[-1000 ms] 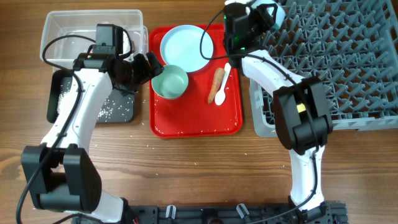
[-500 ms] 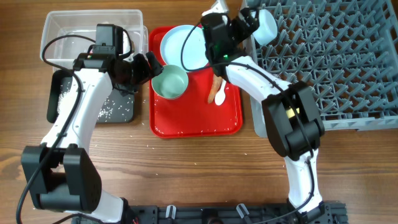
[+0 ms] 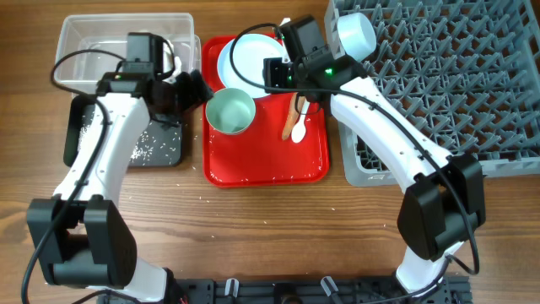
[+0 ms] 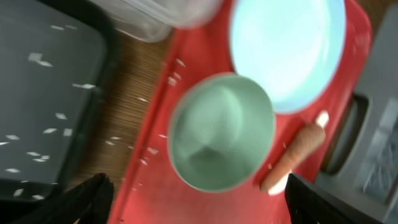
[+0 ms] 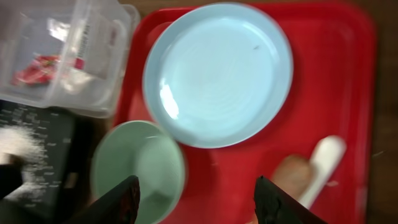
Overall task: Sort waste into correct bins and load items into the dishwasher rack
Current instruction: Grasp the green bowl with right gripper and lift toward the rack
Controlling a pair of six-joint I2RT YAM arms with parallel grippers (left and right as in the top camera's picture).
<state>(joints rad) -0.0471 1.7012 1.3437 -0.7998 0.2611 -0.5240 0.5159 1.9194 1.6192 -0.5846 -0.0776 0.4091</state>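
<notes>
Since the earlier frame the right arm has swung off the rack (image 3: 439,93) and back over the red tray (image 3: 261,165), leaving a blue bowl (image 3: 354,34) in the rack corner nearest the tray; the left arm has barely shifted. Overhead: right end effector (image 3: 278,72) hangs over the plate (image 3: 249,59), left end effector (image 3: 192,89) sits just beside the green bowl (image 3: 229,111) at the tray's left edge. Carrot (image 3: 298,108) and spoon (image 3: 297,133) lie touching on the tray. Rice (image 3: 148,152) is in the black tub (image 3: 71,156), with a few grains loose on the table (image 3: 253,228). So roughly one bowl racked; plate, green bowl, spoon and carrot are left, and no cup is visible. Left wrist: fingers (image 4: 93,196) spread wide and empty, green bowl straight ahead, tray lip and black tub wall close by. Right wrist: fingers (image 5: 118,199) apart, nothing held; the wrapper (image 5: 37,68) is already in the clear tub (image 5: 93,106). Both arms crowd the bowl and plate, a likely clash; the tray's lower half and most of the rack are free.
</notes>
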